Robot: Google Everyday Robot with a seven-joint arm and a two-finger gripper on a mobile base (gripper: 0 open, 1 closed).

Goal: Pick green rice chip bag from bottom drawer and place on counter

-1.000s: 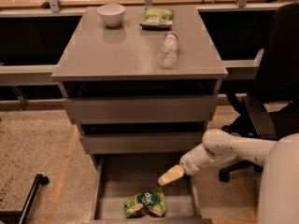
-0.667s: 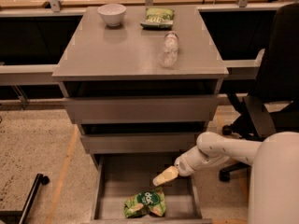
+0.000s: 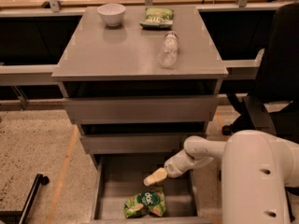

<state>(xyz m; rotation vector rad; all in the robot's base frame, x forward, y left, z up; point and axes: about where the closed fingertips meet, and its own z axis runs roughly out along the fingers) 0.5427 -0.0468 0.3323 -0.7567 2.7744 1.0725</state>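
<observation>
Relative to the frame one second earlier, the gripper point(image 3: 155, 177) has shifted toward 9 o'clock and now lies closer to the bag; the bag and the items on the counter are unchanged. The green rice chip bag point(image 3: 145, 203), light green and crumpled with a dark round logo facing up, lies on the floor of the bottom drawer point(image 3: 112, 181). The drawer is pulled out, and the bag sits near its front edge, at 6 o'clock in the view. The gripper, a cream-coloured tip, is at the bag's 12 o'clock side, with a strip of drawer floor visible between them; whether it is open or closed cannot be told. The white arm point(image 3: 201, 153) reaches in from 3 o'clock over the drawer's right wall and joins the robot's white body point(image 3: 261, 181) at the 4 o'clock corner of the view. Toward 12 o'clock from the open drawer, a lower drawer front point(image 3: 135, 143) and an upper drawer front point(image 3: 140, 108), both grey, are closed. The counter point(image 3: 121, 50) tops the cabinet. On it, a white bowl point(image 3: 111, 14) stands at 11 o'clock, a flat green bag point(image 3: 158, 17) lies at 12 o'clock, and a clear bottle point(image 3: 169, 49) lies on its side at 5 o'clock from that bag, apart from it. A black chair point(image 3: 275, 78) stands at 3 o'clock from the cabinet, and speckled floor point(image 3: 32, 148) extends at 9 o'clock
</observation>
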